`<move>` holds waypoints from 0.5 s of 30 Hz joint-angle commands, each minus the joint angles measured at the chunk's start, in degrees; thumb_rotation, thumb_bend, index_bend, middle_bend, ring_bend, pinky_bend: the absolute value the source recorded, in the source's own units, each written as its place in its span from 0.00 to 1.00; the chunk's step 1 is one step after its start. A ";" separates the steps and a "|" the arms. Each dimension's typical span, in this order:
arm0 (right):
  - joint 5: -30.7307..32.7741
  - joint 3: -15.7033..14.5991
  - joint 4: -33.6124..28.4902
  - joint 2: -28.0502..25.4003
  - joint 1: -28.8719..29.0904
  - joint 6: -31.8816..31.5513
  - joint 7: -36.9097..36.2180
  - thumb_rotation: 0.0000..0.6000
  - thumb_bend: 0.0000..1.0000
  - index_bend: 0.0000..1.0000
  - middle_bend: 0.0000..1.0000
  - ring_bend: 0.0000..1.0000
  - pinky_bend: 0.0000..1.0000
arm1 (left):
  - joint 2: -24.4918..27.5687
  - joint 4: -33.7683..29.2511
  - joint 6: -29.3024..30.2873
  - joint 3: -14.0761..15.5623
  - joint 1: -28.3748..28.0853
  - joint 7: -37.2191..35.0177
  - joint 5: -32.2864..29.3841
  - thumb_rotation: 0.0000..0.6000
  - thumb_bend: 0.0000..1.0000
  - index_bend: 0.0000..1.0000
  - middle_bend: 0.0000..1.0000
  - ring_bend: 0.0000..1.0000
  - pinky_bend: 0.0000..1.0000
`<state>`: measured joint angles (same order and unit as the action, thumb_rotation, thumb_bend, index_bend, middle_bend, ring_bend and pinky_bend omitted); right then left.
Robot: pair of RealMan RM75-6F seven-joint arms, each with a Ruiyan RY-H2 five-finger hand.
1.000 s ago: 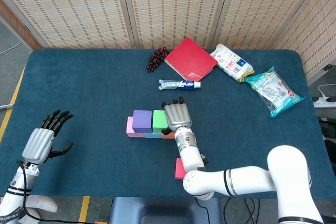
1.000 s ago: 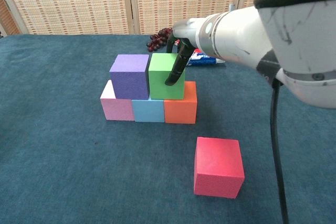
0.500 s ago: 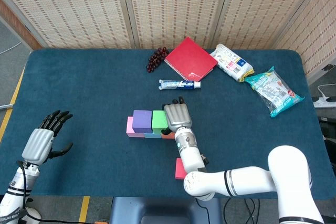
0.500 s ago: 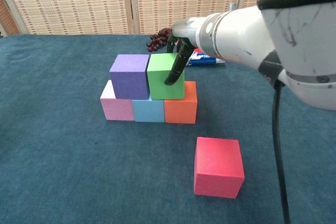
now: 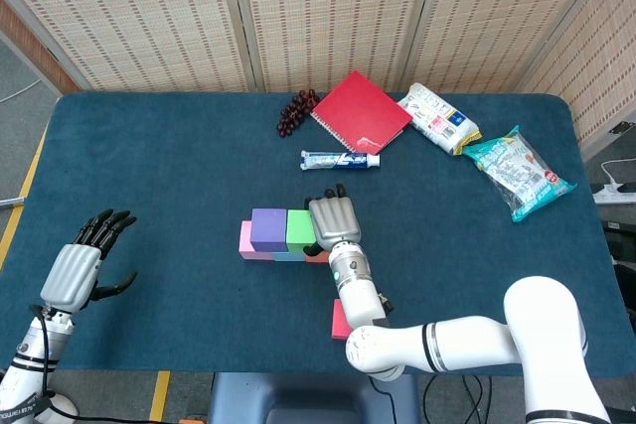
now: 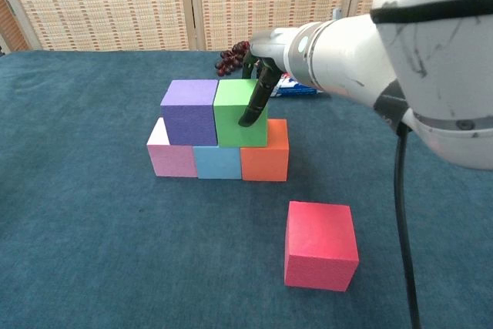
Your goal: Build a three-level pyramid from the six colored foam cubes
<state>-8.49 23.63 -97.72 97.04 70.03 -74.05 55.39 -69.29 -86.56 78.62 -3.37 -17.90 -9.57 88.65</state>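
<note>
In the head view I see the pyramid base as my landmark: the pink cube (image 5: 243, 238) at its left end, the purple cube (image 5: 266, 227) and green cube (image 5: 301, 228) on the second level, and my right hand (image 5: 334, 219) against the green cube's right side. The red cube (image 5: 340, 320) lies well apart, nearer the robot. My left hand (image 5: 83, 259) hangs far left of the base, released, fingers spread, holding nothing. In the chest view the blue cube (image 6: 218, 162) and orange cube (image 6: 265, 160) complete the base; a dark finger of the right hand (image 6: 266, 63) lies across the green cube's front face. I cannot tell whether that hand grasps the cube or only pushes it. Risk, in my judgement: further sideways pressure could shove the purple cube off the pink one, or drag the green cube askew on withdrawal, since foam grips fingers. Compared with one second ago, the green cube has shifted slightly left, closing against the purple cube; all else is unchanged.
</note>
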 commanded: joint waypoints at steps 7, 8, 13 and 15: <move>-0.10 -0.19 0.13 0.17 -0.04 -0.02 0.35 1.00 0.27 0.38 0.46 0.24 0.04 | -0.07 0.23 -0.07 0.01 -0.08 -0.31 0.13 1.00 0.28 0.12 0.08 0.00 0.11; -0.18 -0.23 0.13 0.18 -0.07 -0.05 0.36 1.00 0.27 0.37 0.45 0.23 0.04 | -0.08 0.24 -0.08 0.00 -0.08 -0.32 0.12 1.00 0.28 0.12 0.08 0.00 0.11; -0.45 -0.48 0.02 0.19 -0.21 -0.02 0.45 1.00 0.27 0.27 0.42 0.21 0.03 | -0.10 0.23 -0.18 -0.03 -0.16 -0.40 0.10 1.00 0.28 0.12 0.07 0.00 0.11; -0.34 -0.59 -0.14 0.16 -0.26 0.08 0.60 1.00 0.27 0.24 0.40 0.20 0.02 | -0.08 0.22 -0.18 -0.03 -0.18 -0.38 0.16 1.00 0.28 0.12 0.07 0.00 0.11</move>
<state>-8.84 23.07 -97.82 97.21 69.78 -73.99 55.96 -69.38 -86.34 78.44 -3.40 -18.09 -9.94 88.80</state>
